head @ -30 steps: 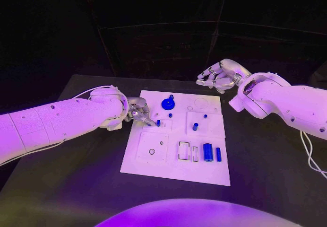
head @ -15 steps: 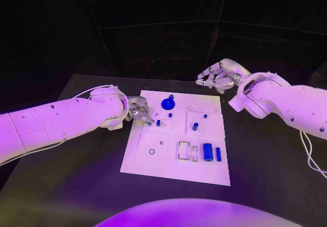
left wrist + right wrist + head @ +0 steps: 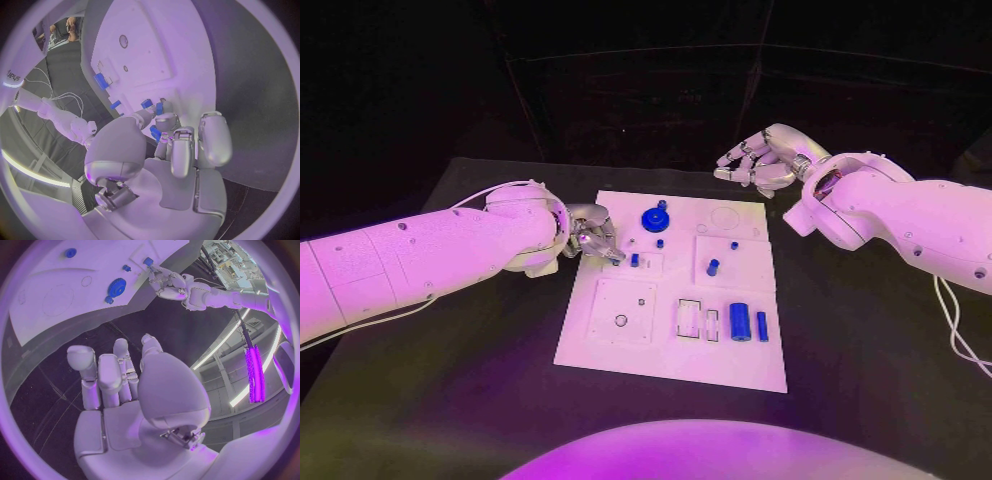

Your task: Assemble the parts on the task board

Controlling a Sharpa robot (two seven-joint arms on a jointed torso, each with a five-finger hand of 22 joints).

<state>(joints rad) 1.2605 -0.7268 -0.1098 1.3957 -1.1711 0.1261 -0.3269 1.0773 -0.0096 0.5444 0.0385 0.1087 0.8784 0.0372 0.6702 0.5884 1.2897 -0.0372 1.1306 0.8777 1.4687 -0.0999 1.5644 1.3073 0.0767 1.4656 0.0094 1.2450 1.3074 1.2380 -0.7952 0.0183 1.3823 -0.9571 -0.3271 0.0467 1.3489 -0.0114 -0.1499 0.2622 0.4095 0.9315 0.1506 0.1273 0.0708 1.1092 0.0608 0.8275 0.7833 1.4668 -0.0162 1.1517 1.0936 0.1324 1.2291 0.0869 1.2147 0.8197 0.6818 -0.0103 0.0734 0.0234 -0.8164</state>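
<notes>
While head view hides it | left hand [image 3: 178, 150] pinches blue part [image 3: 155, 132]

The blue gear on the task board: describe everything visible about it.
The gear is a dark blue toothed disc, plastic by its look, with a small blue knob or tab at its far rim. It lies flat on the far part of the white board, left of a faint circular outline. Nothing touches it: the left hand is at the board's left edge, and the right hand hovers beyond the far right corner.
</notes>
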